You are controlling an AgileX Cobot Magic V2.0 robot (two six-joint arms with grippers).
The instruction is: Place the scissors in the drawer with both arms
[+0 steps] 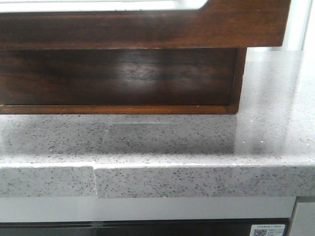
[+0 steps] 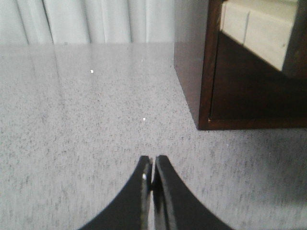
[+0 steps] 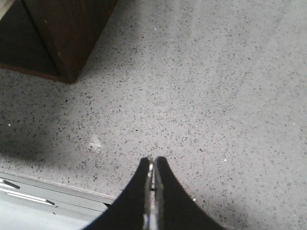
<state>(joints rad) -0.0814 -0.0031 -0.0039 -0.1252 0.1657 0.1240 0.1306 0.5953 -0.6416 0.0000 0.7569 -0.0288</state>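
The drawer (image 1: 147, 29) runs across the top of the front view, a wide glossy dark brown front with a strip of whitish inside (image 1: 98, 5) above it. It juts out over the dark wooden cabinet (image 1: 118, 78) below. No scissors show in any view. My left gripper (image 2: 153, 163) is shut and empty over the speckled counter, with the cabinet's corner (image 2: 204, 96) ahead of it to one side. My right gripper (image 3: 153, 164) is shut and empty over the counter, near the cabinet's other corner (image 3: 72, 38). Neither gripper shows in the front view.
The grey speckled stone counter (image 1: 157, 142) has a front edge with a seam (image 1: 95, 179). Its front edge and a grey panel (image 3: 38, 201) show in the right wrist view. White curtains (image 2: 96, 19) hang behind the counter. A pale wooden part (image 2: 259, 28) shows inside the cabinet.
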